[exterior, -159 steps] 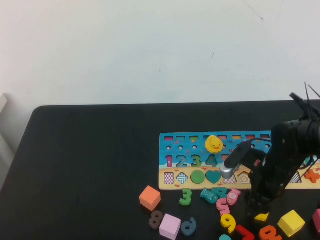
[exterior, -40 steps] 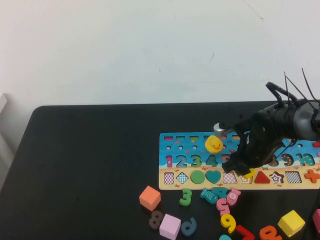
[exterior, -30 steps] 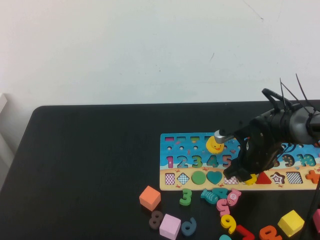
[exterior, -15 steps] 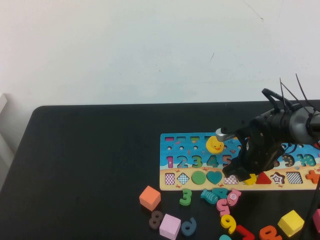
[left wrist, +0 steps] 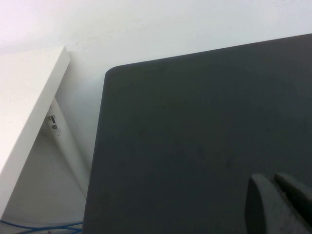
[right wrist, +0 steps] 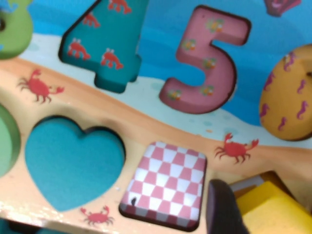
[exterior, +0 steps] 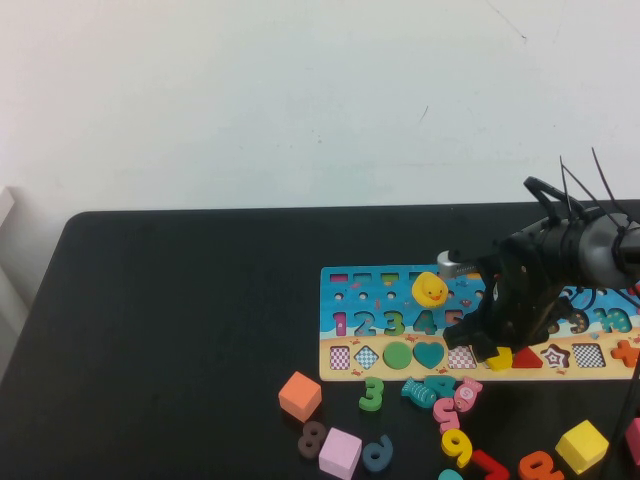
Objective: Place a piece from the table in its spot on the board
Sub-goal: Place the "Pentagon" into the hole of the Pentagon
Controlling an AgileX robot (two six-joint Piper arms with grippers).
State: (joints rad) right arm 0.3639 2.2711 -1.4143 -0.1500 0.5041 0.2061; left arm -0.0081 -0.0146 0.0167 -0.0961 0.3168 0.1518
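- Yellow piece (exterior: 499, 358) is sitting at the board's (exterior: 380, 285) tan strip, beside the red triangle (exterior: 526, 357), clamped in the right gripper (exterior: 487, 352).
- Right gripper is hanging low over the board, near the duck (exterior: 431, 290).
- Left gripper (left wrist: 280, 204) is hovering over the bare table (exterior: 180, 330); its fingers are closed.

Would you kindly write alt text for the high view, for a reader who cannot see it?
The right gripper holds a small yellow piece low over the tan strip of a puzzle board on a black table. A yellow duck sits on the board, with loose numbers and cubes nearer the camera. The left gripper is out of view.
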